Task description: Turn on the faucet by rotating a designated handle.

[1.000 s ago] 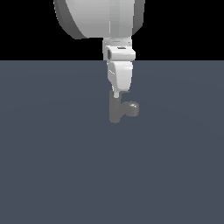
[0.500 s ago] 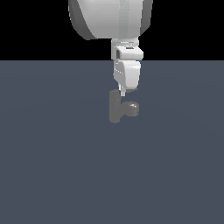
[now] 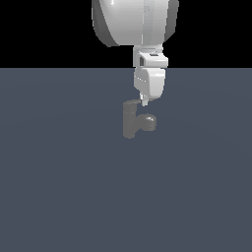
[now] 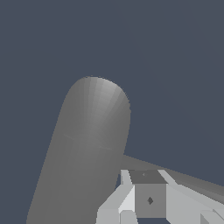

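A small dull-grey faucet [image 3: 132, 119] stands upright on a flat blue-grey floor [image 3: 59, 187], near the middle of the exterior view, its rounded side knob [image 3: 149, 121] pointing toward that view's right. The white robot arm [image 3: 134, 22] comes down from above, cut off by the picture's top edge. Its gripper [image 3: 144, 102] sits at the faucet's top, on the knob side, and hides most of the handle there; only a thin grey strip shows. In the wrist view the handle [image 4: 192, 181] is a flat grey bar running out from the cylinder body, partly covered by the pale fingers [image 4: 127, 201]. Whether the jaws are open or closed cannot be told from either view. Compared with half a second ago, the arm and gripper have shifted slightly toward the exterior view's right; the faucet stands in the same spot.
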